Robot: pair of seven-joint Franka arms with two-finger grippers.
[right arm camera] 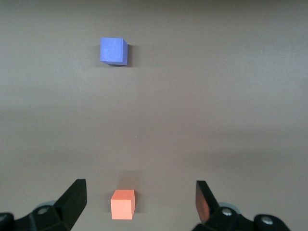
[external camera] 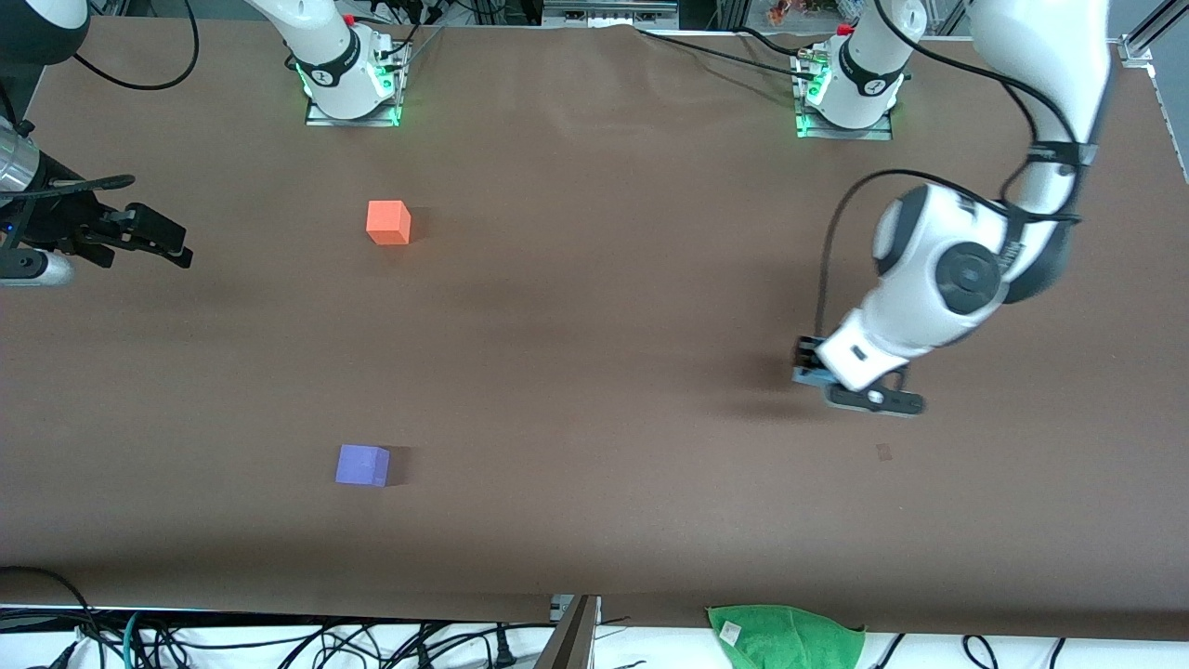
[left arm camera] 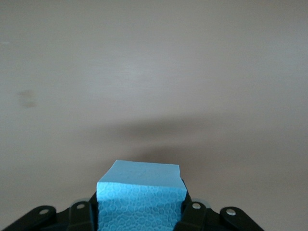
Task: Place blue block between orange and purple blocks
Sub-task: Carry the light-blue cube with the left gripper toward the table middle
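— Violet-purple matte cube (external camera: 362, 465) is lying farther from the right gripper, bright orange matte cube (external camera: 388, 222) nearer; right gripper (external camera: 153, 240) is waiting, fingers spread.

— The front view and the left wrist view are showing the left gripper (left arm camera: 141, 211) clenching the sky-blue matte cube (left arm camera: 141, 204).

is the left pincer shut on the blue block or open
Shut on it. In the left wrist view the blue block sits clamped between the left pincer fingers, which press both its sides above the brown table.

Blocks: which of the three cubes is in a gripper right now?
The blue block, clamped in the left gripper. The orange block and the purple block sit free on the table; the right gripper is open, empty.
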